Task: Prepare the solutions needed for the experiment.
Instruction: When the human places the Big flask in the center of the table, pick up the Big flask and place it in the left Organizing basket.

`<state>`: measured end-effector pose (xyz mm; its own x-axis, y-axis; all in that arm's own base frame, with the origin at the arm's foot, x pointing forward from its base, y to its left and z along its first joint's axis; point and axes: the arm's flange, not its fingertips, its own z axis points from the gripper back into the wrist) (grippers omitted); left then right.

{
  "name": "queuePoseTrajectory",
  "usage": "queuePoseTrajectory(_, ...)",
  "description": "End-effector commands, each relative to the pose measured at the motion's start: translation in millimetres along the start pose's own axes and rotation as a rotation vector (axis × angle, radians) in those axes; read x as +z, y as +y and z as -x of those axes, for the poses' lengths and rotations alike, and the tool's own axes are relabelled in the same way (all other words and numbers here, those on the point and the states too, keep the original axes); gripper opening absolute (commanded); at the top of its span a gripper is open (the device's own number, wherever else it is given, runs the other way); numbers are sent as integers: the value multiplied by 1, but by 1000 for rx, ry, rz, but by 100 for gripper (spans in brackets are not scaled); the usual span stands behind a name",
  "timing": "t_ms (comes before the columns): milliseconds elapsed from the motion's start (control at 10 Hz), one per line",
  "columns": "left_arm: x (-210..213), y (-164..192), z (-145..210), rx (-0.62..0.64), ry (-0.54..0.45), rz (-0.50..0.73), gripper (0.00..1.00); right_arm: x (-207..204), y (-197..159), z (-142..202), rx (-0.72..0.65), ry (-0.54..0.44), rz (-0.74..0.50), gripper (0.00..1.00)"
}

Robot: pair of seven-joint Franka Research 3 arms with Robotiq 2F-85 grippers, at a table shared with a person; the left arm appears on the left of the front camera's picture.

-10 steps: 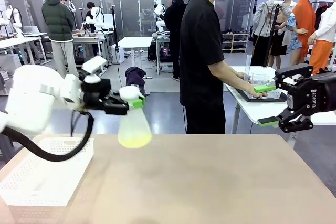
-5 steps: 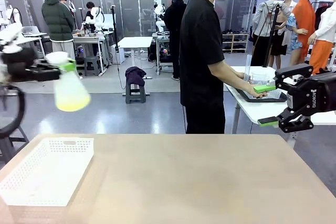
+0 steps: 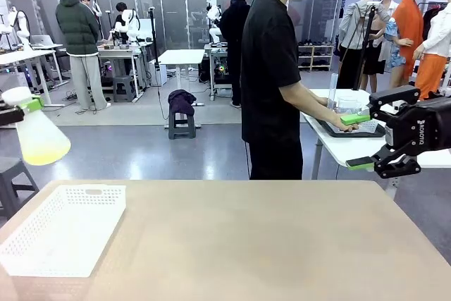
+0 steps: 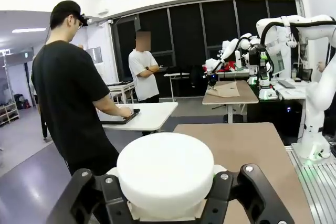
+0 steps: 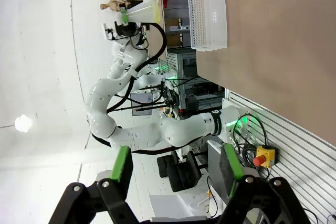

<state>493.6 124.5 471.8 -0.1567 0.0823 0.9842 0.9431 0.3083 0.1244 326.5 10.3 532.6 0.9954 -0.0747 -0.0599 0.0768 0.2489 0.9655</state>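
Observation:
A clear conical flask (image 3: 39, 135) hangs in the air at the far left, left of and above the table. It holds the solutions (image 3: 45, 149), a shallow pale yellow layer, and carries a white round stopper (image 3: 15, 95). My left gripper (image 3: 27, 106) is shut on the flask's neck. Its wrist view shows the stopper (image 4: 165, 174) from above, between its black fingers (image 4: 86, 195). Off the table's right edge my right gripper (image 3: 358, 141) stands open and holds nothing. Its wrist view shows its green pads (image 5: 122, 169) apart and the flask (image 5: 143, 11) far off.
A white perforated basket (image 3: 63, 230) lies on the tan table (image 3: 268, 244) at the back left. A person in a black shirt (image 3: 271, 68) stands beyond the far edge, hands at a dark tray (image 3: 352, 130) on a white side table.
My left arm has swung the flask leftward, from above the table's left part out past its left edge. The right gripper and the person have stayed put.

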Motion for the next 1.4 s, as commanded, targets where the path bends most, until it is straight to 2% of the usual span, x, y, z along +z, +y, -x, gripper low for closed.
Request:
queuePoseTrajectory(0,7,0,28,9,-21,12,11,0,1,-1,14,0,-16,85)
queuePoseTrajectory(200,16,-3,58,53,-22,43,11,0,1,-1,14,0,-16,85)
queuePoseTrajectory(300,18,-2,73,48,30,29,11,0,1,-1,14,0,-16,85)
queuePoseTrajectory(600,8,-13,111,105,41,74,11,0,1,-1,14,0,-16,85)
queuePoseTrajectory(900,-8,-30,143,108,73,87,11,0,1,-1,14,0,-16,85)
queuePoseTrajectory(1300,-15,-35,177,94,109,110,11,0,1,-1,14,0,-16,85)
